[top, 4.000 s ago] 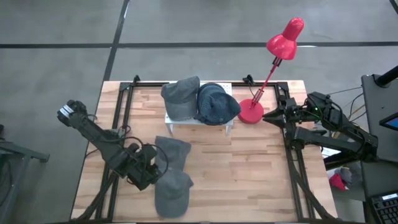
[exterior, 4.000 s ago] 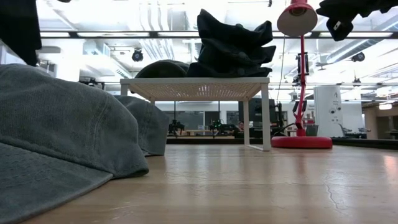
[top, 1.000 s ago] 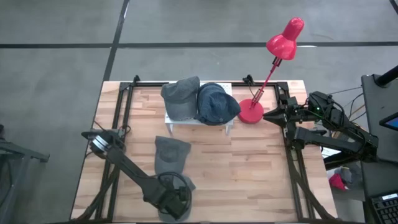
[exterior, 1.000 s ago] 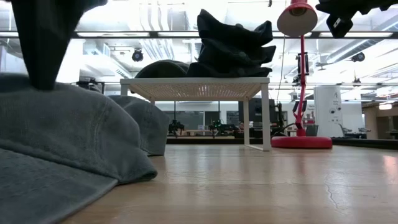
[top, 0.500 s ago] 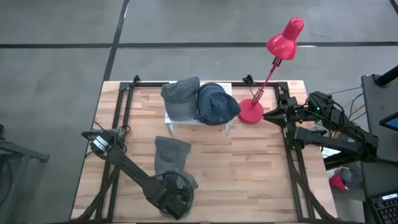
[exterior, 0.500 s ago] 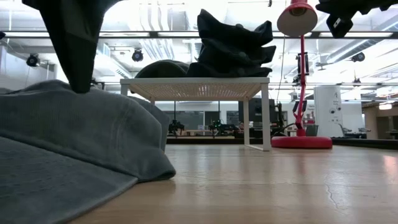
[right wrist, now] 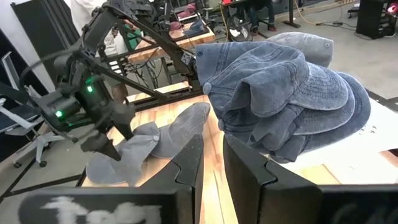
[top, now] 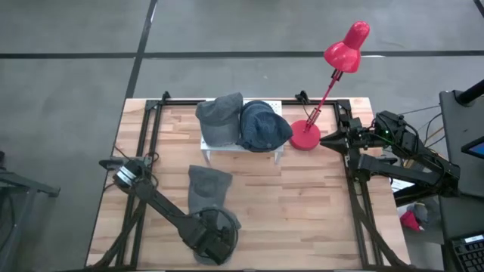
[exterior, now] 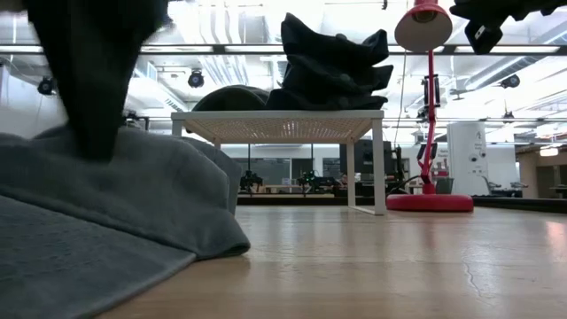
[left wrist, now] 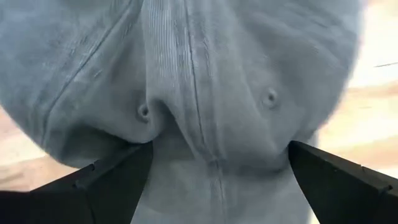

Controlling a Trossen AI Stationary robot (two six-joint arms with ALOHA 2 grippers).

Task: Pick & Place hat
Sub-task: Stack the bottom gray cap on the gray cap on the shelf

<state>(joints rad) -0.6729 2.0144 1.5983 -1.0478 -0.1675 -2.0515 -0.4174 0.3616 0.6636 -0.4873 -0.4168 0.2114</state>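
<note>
A grey cap [top: 231, 221] lies at the table's near edge and fills the left wrist view [left wrist: 205, 81]. My left gripper [top: 214, 240] is over its crown, open, with one finger on each side [left wrist: 217, 149]. A second grey cap [top: 208, 187] rests on the wood just beyond it. A grey cap [top: 221, 117] and a stack of blue denim caps [top: 263, 125] sit on the white rack [exterior: 279, 127]. My right gripper [top: 324, 140] is held slightly open at the table's right edge, beside the red lamp. My left gripper comes at the near grey cap from above, pointing down, with open fingers on either side of its crown [left wrist: 186, 124]. One finger [exterior: 89, 106] meets the top of the crown. A ridge of cloth stands up between the fingers. The cap's brim lies on the table.
The white rack with several caps stands at the table's far middle. The red lamp [top: 306, 136] stands on its round base right of the rack, its head reaching past the far edge. Bare wood [top: 302, 211] lies between the near cap and the right arm.
My left gripper has come down onto the near cap's crown and shifted a little toward the table's right. The cap has spread toward the right on the wood, and its crown has sunk under the finger. My right arm has kept still.
</note>
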